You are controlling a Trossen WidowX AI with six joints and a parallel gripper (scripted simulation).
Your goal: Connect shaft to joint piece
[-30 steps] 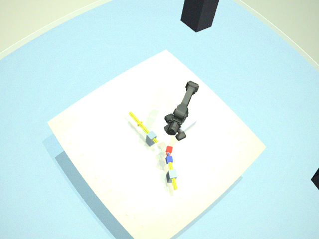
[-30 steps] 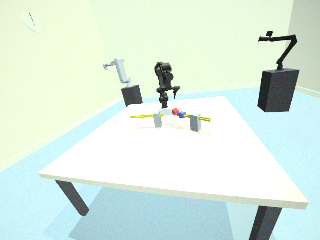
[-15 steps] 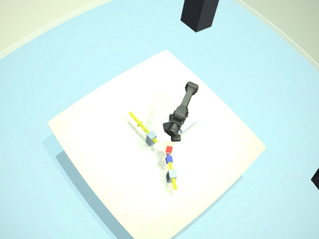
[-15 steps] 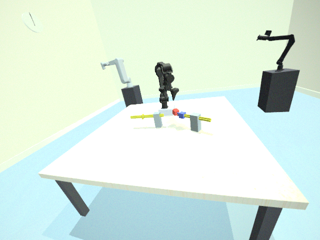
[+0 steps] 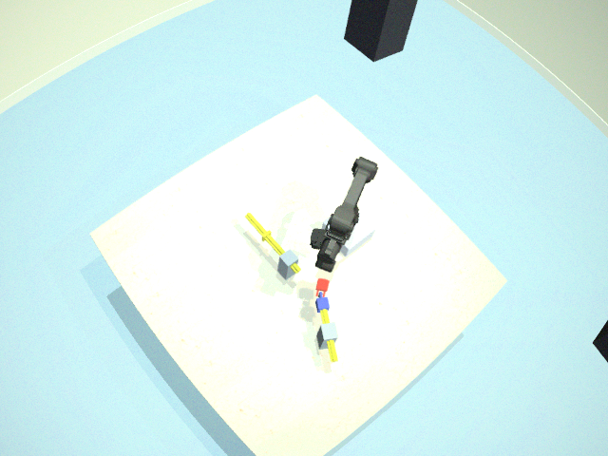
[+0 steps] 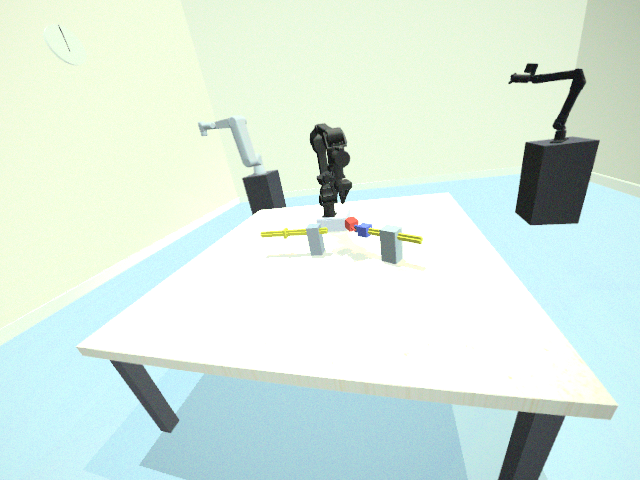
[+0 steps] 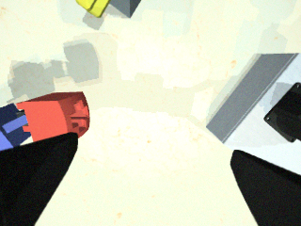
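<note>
Pale wooden table (image 6: 320,330) carries two blocks with yellow shafts meeting at an angle; the red joint piece (image 5: 322,285) sits on the near shaft's end, just beyond the gripper (image 5: 326,265). Gripper fingers stand wide apart, gripping nothing, the joint piece (image 7: 54,115) beside the left finger (image 7: 33,174), its opening facing between them

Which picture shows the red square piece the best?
The wrist view: the red joint piece looks big, right beside one gripper finger. In the top and exterior views it is only a tiny red block near the blue part.
</note>
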